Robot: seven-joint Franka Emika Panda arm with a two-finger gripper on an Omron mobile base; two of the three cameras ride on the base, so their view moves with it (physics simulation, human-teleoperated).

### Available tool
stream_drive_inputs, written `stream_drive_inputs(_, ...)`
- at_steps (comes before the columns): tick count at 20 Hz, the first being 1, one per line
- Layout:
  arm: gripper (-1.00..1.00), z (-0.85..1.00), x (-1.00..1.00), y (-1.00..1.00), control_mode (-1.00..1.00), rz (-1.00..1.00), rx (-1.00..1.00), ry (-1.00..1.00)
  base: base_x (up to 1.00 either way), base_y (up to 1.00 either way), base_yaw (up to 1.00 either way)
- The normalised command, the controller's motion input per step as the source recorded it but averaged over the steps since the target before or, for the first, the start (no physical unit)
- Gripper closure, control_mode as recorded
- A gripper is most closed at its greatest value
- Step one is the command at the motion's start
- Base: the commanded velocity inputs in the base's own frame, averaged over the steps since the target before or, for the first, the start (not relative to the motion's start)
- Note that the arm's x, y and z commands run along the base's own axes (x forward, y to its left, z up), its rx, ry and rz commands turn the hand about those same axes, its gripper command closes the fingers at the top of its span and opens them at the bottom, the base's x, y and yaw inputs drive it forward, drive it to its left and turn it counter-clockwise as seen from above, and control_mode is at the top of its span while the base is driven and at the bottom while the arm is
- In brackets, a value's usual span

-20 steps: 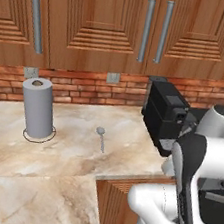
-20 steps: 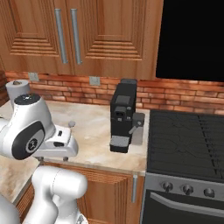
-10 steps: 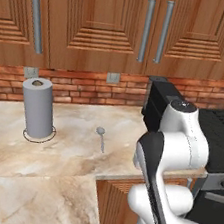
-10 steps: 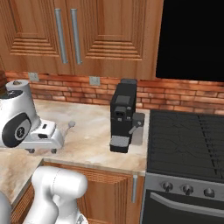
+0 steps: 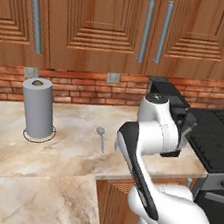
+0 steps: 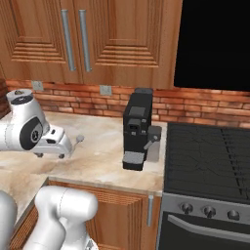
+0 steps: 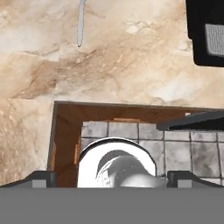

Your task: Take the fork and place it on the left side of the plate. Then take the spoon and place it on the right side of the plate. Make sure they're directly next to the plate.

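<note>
From the left base view, a marble counter (image 5: 66, 163) is running below wooden cabinets (image 5: 96, 26) and a red brick wall (image 5: 88, 83). A grey paper towel roll (image 5: 38, 107) is standing upright at the left, and the spoon (image 5: 101, 137) is lying flat on the stone well to its right, bowl toward the wall. A black coffee machine (image 5: 169, 94) is sitting at the counter's right end, beside a dark stove (image 5: 217, 131). The white arm (image 5: 153, 135) is bending forward over the counter's front edge, right of the spoon.

From the right base view, the same coffee machine (image 6: 138, 129) is standing between the stove (image 6: 210, 161) and the arm (image 6: 29, 132), whose hand is reaching level over the counter (image 6: 105, 156), with the spoon (image 6: 78, 140) just past it.

In the hand view, the camera is looking straight down: the spoon's handle (image 7: 81, 24) is showing at the top edge on the marble. The gripper (image 7: 112, 178) is standing spread wide, its two dark tips far apart and holding nothing.
</note>
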Motion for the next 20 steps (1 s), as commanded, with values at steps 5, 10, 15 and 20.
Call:
stream_drive_inputs(5,-1.0,-0.21,0.87,0.39,-1.0,0.0,0.0,0.14,0.0,0.0,0.0)
stream_drive_inputs(10,-1.0,-0.22,0.83,0.32,-1.0,0.0,-0.03,0.21,0.0,0.0,0.0)
stream_drive_inputs(15,-1.0,-0.3,0.8,0.2,-1.0,0.0,-0.02,0.18,0.0,0.0,0.0)
stream_drive_inputs(20,-1.0,-0.33,0.67,0.12,-1.0,0.0,-0.03,0.17,0.0,0.0,0.0)
